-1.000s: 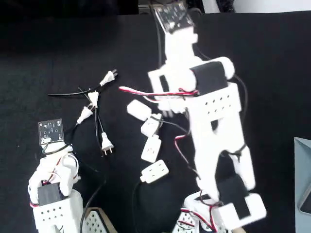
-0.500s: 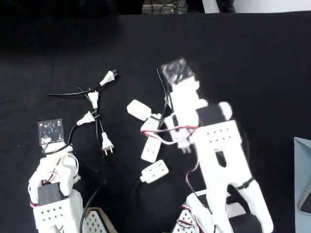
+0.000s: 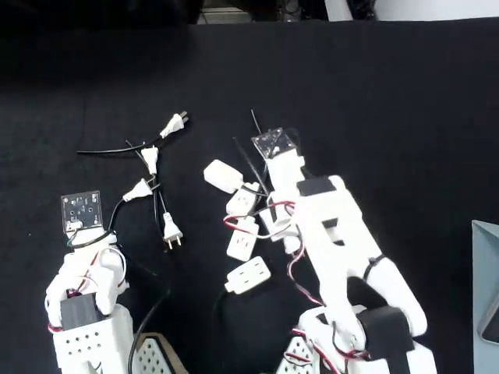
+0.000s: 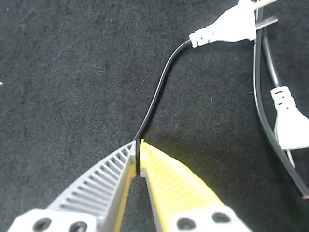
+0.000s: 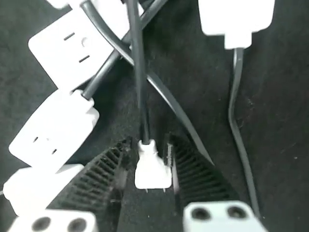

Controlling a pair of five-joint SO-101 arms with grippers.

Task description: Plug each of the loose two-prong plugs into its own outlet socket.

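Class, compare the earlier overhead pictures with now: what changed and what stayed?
The right arm drew back from the far side of the table to the sockets, the right pincer open around a plug. The left arm, left pincer pinching a cord, the loose plugs and the sockets stayed put.

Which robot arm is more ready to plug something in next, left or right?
Right, probably. The right hand is open around a white plug, and the outlet sockets lie just beside it. The left hand only pinches a black cable, well back from that cable's two-prong plug.
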